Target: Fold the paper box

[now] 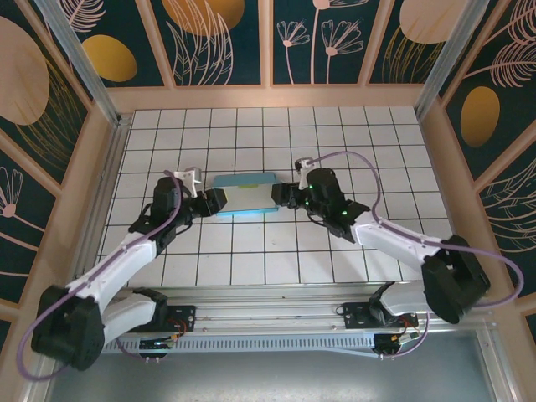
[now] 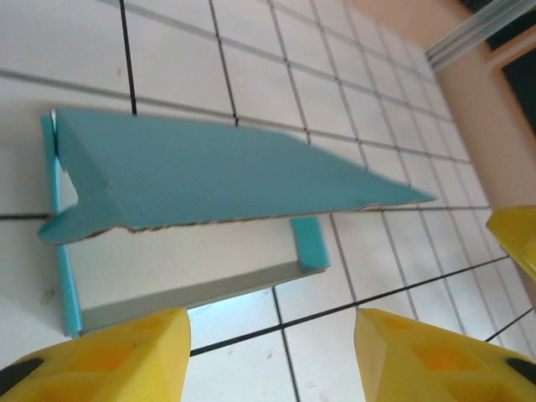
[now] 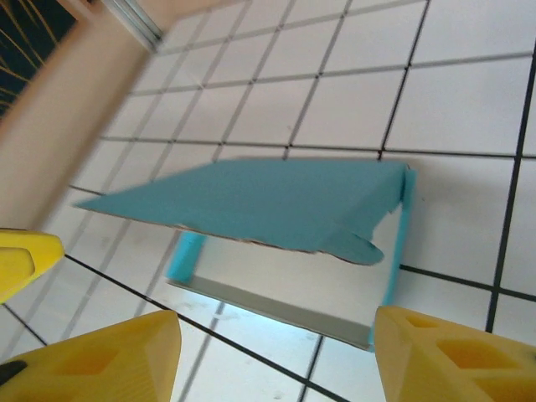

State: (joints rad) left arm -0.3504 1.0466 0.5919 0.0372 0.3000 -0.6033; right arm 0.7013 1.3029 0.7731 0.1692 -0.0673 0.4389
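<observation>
So, the thin light-blue card paper box is found centre-scene, lid flap half raised, flanked by the left gripper and right gripper. Both are spread open, nothing gripped, probably so the flap can be pushed down.

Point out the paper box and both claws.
paper box [image 1: 243, 191]: top camera, on its blue upper flap.
left claw [image 2: 270, 325]: left wrist camera, midway between its yellow fingertips.
right claw [image 3: 276, 322]: right wrist camera, midway between its yellow fingertips.
</observation>
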